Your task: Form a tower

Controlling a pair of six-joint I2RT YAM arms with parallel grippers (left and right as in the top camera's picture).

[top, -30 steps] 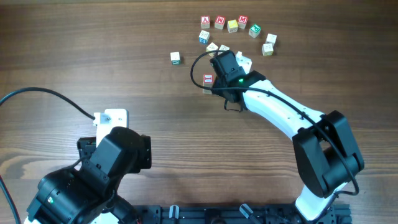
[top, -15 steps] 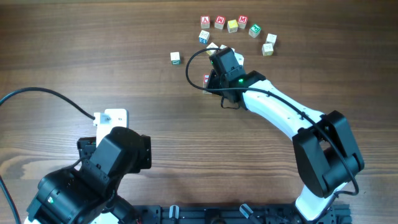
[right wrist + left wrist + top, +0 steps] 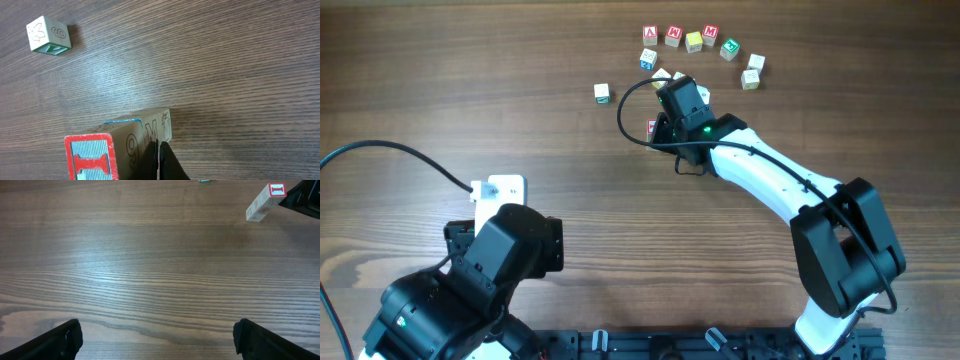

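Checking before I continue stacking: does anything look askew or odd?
The tower looks tilted in the left wrist view, though camera angle may exaggerate it. The shut right pincer sits right against its side, so a nudge could topple it.

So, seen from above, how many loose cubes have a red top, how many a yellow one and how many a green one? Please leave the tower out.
Red-topped cubes: 3
Yellow-topped cube: 1
Green-topped cube: 1
Total: 5
The other loose cubes look pale on top or are too small to judge.
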